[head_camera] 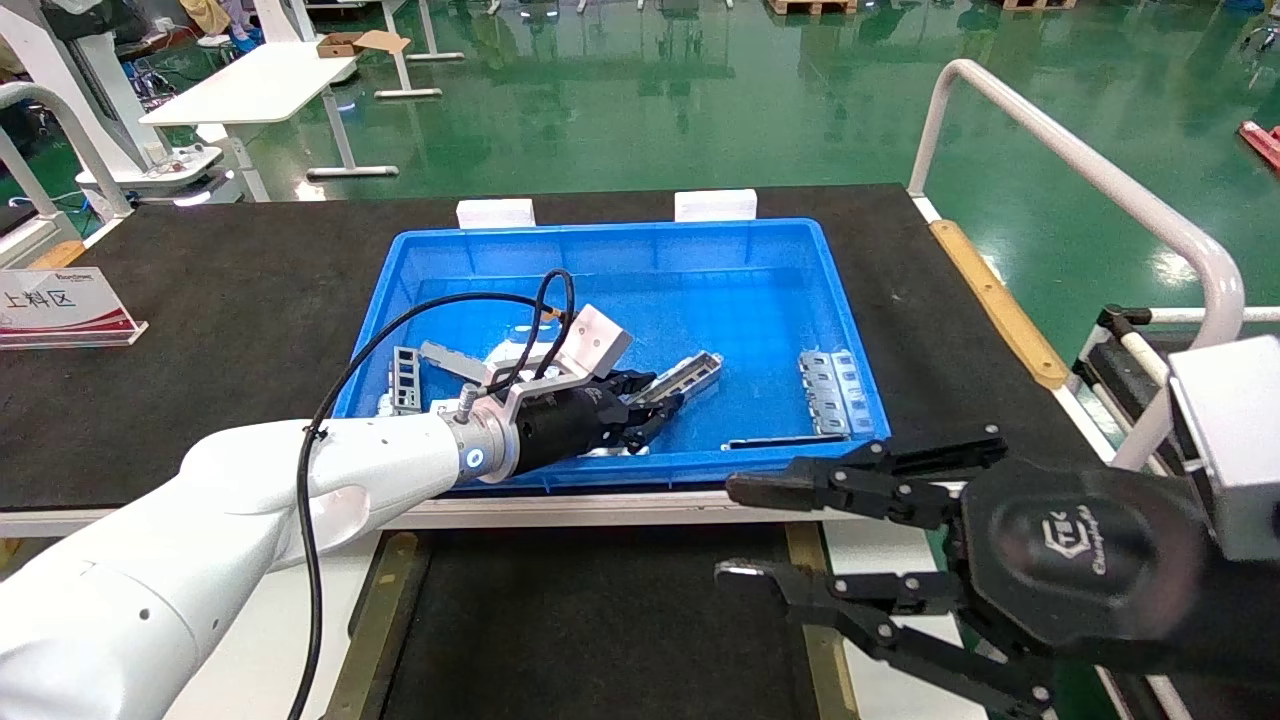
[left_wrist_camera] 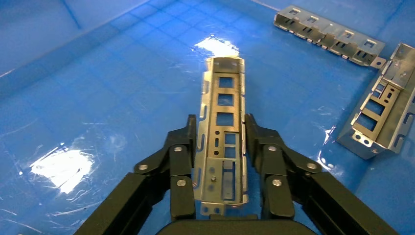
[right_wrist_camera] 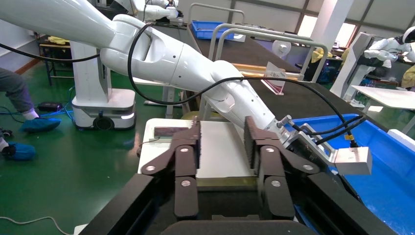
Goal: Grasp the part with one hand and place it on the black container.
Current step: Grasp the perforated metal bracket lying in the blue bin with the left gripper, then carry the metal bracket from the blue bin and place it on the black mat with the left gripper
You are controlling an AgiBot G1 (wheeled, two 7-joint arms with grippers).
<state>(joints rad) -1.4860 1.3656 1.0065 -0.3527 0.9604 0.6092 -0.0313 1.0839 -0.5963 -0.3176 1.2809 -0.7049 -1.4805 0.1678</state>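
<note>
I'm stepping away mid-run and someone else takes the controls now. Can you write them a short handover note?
Left pincer: down inside the blue bin, its fingers against both long edges of the part, which looks gripped but not yet lifted clear.
Right pincer: open, empty, parked in front of the bin over the black container.
Other metal pieces lie in the bin; leave them.
Done: part grasped.
Left: lift it out, carry it to the black container, set it down, release.
</note>
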